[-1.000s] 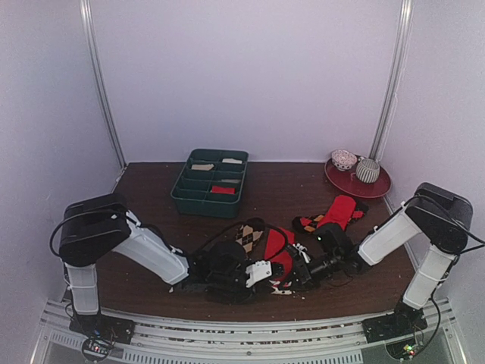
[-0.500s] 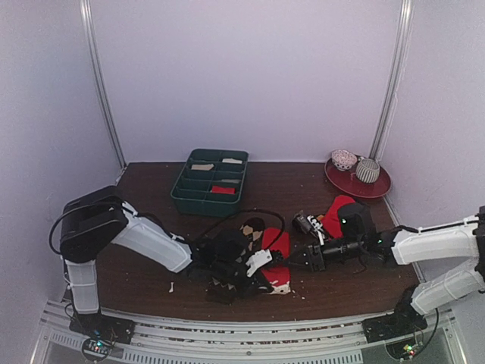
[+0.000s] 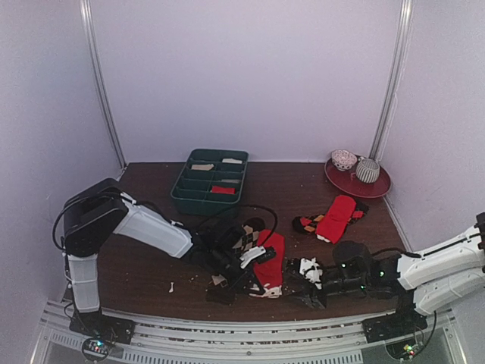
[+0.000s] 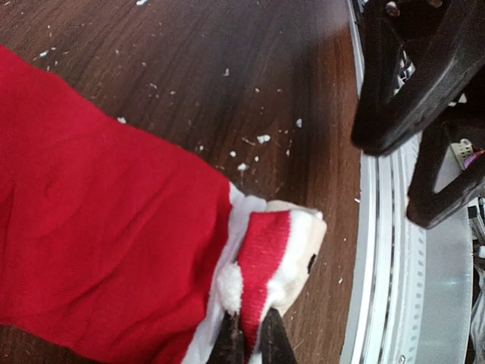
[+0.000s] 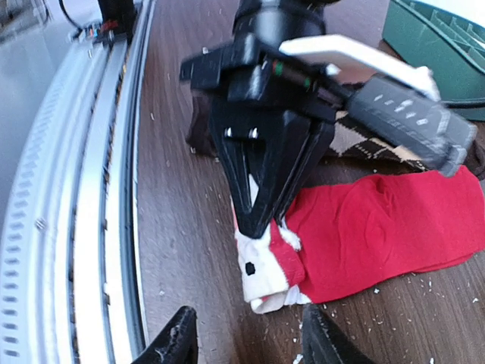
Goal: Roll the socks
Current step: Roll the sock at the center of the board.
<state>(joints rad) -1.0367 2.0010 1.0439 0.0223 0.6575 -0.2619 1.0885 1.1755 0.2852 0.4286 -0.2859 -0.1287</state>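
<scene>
The left gripper (image 5: 258, 220), jaws closed to a narrow pinch, grips the white-striped cuff (image 4: 265, 258) of the red sock (image 3: 271, 254), which lies flat on the table (image 3: 151, 280), nearer the arm bases than the green tray (image 3: 210, 182) and to its right. The brown argyle sock (image 3: 246, 235) lies between the tray and the red sock, touching the latter. The right gripper (image 5: 246, 334), fingers spread wide and empty, sits farther right of the tray, just beside the cuff.

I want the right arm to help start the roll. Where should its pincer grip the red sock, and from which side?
Probably the cuff, beside the left pincer pinching it. Come low from the right along the near table edge, where the open right pincer sits: the cuff is bunched up; the rest of the red sock lies flat.
</scene>
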